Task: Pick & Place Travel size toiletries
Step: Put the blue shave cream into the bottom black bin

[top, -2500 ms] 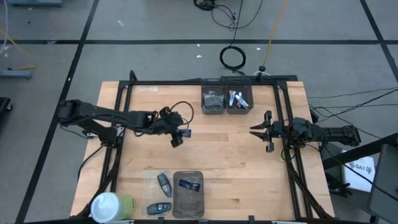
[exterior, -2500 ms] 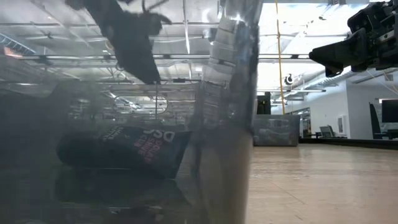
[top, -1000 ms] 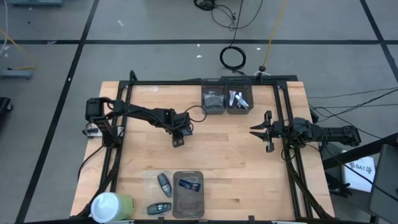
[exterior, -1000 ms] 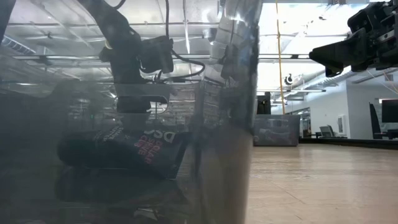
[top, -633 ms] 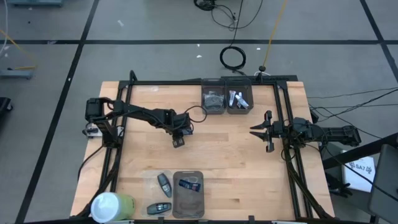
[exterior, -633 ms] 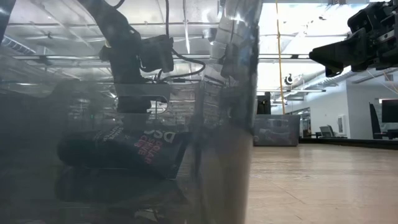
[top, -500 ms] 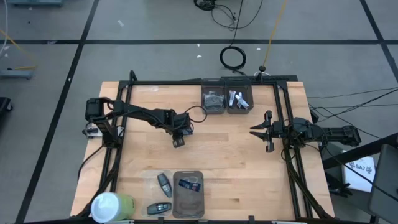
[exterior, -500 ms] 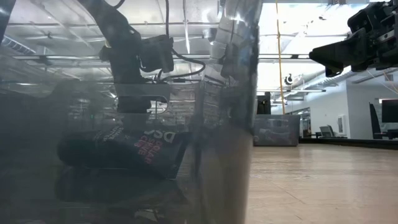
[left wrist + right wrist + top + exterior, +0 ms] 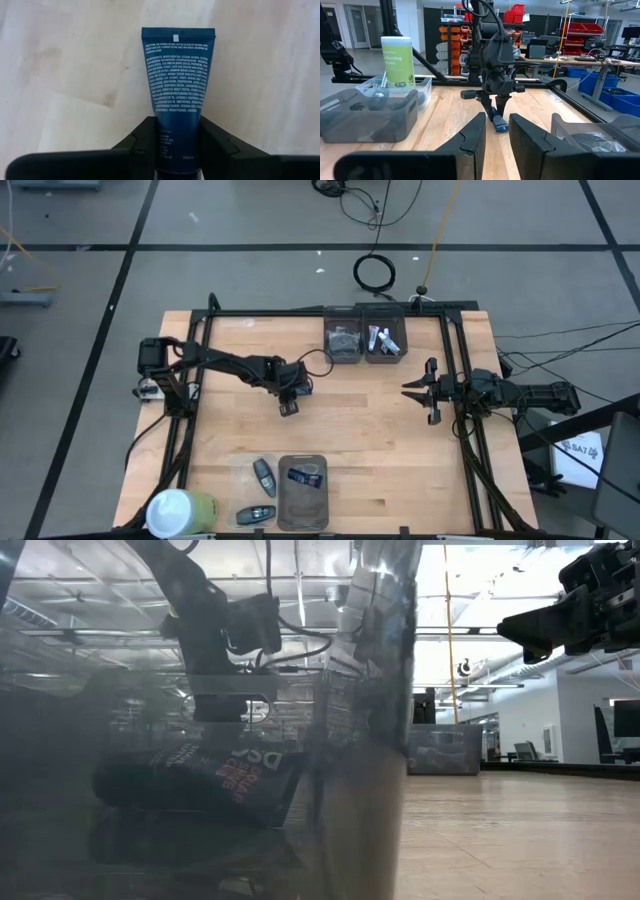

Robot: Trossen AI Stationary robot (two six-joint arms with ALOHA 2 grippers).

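At about 7 o'clock on the table (image 9: pixel 400 480) stood the white-and-green cylinder (image 9: pixel 178 511), not a task item. Just to its right, toward 6 o'clock, two grey-blue bottles (image 9: pixel 263 473) lay in a clear bin beside a near grey bin (image 9: pixel 302 491) that held a blue pack (image 9: pixel 303 475); these looked left to move. Near 10 o'clock from the table's centre, the left gripper (image 9: pixel 288 406) was down at the wood, its fingers pinching the cap end of a dark blue tube (image 9: pixel 178 75). In the left wrist view the tube's crimped end reached out flat over the boards. At 12 o'clock, two far bins (image 9: pixel 362 343) sat side by side, one with dark items, one with white tubes; they read as already sorted. At 3 o'clock the right gripper (image 9: pixel 430 392) waited above the table, fingers slightly apart around nothing. As a judgement, the task was partly done: one tube just grasped, with a few pieces by the near edge outstanding.
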